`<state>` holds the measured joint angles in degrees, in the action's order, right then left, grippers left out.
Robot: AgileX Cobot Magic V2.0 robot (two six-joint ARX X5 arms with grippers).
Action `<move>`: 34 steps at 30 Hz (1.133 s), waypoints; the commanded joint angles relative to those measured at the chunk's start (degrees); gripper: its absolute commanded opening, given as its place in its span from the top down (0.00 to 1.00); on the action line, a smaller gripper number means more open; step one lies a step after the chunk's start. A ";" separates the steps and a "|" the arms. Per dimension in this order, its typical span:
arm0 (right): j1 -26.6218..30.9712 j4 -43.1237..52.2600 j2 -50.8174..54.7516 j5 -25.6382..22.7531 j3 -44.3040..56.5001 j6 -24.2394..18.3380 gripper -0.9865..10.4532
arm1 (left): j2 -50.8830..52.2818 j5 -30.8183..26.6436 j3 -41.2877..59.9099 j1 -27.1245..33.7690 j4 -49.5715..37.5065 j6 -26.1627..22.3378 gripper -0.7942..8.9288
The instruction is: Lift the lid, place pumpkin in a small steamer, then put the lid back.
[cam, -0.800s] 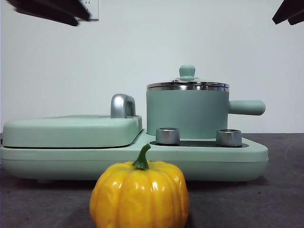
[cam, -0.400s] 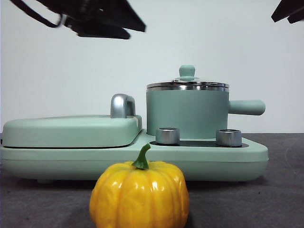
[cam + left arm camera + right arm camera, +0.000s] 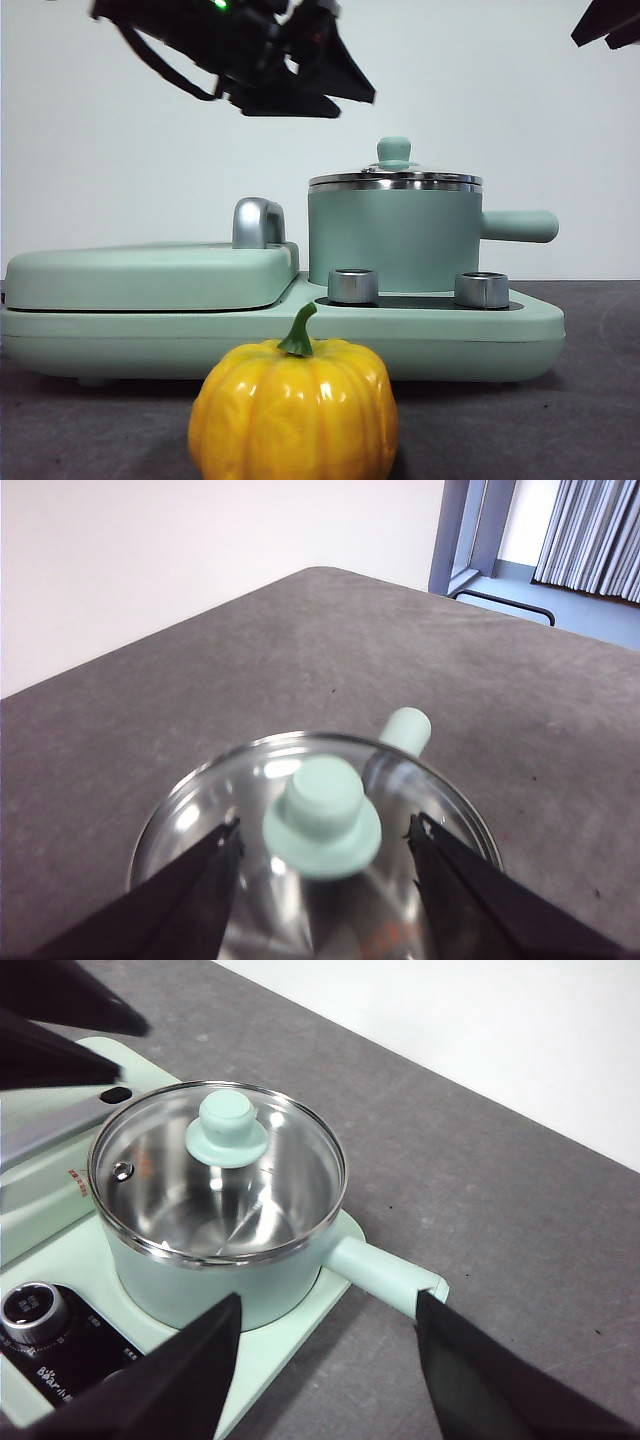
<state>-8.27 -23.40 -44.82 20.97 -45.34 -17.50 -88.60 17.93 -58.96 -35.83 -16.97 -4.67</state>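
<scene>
The pumpkin [image 3: 293, 410] stands nearest the front camera on the grey counter [image 3: 590, 400], its base cut off by the picture's lower edge and its green stem curling up in front of the appliance base [image 3: 470, 335]; neither wrist view shows it. The small steamer [image 3: 395, 235] sits on the right part of that base, behind two steel dials [image 3: 353, 285], its stubby handle pointing right in the front view; the lid [image 3: 395, 178] rests closed on its steel rim, the mint knob upright on top. Through the glass, the right wrist view shows bare steel walls inside the pot [image 3: 215, 1200]; the glare makes the pot's floor hard to read. A flat mint-green cover [image 3: 150, 272] with a steel handle [image 3: 258, 222] lies to the left of the pot.

The left claw [image 3: 320, 880] hangs above the lid, its jaws spread apart with the knob [image 3: 322, 805] seen between them but not touched; in the front view it appears as a dark mass [image 3: 320, 85] high and to the left of the knob, its upper part cut off by the frame. The right claw [image 3: 330, 1360] waits well above the pot, jaws wide apart and holding nothing; in the front view only a black tip shows at the top right corner.
</scene>
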 commanded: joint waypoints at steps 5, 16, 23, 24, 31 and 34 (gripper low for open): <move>-0.22 0.61 -0.39 0.02 -1.07 1.03 0.67 | -6.71 0.09 -6.84 -1.49 -0.66 0.46 0.64; -0.22 0.63 -0.39 0.02 -1.07 1.01 0.67 | -13.90 0.09 -12.79 -2.47 -0.61 0.44 0.64; -0.22 0.61 -0.39 0.02 -1.07 1.01 0.67 | -14.80 0.07 -12.79 -2.49 1.66 -0.59 0.64; -0.22 0.61 -0.39 0.02 -1.07 1.01 0.67 | -14.80 0.04 -12.79 -2.49 1.95 -0.85 0.64; -0.22 0.63 -0.39 0.02 -1.07 1.01 0.67 | -14.84 -0.13 -12.79 -2.47 2.69 -0.92 0.64; -0.22 0.61 -0.39 0.02 -1.07 1.01 0.67 | -14.84 -0.13 -12.79 -2.47 2.45 -0.92 0.64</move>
<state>-8.27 -23.35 -44.82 20.97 -45.34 -17.50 -102.13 17.89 -70.35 -37.78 -13.80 -4.95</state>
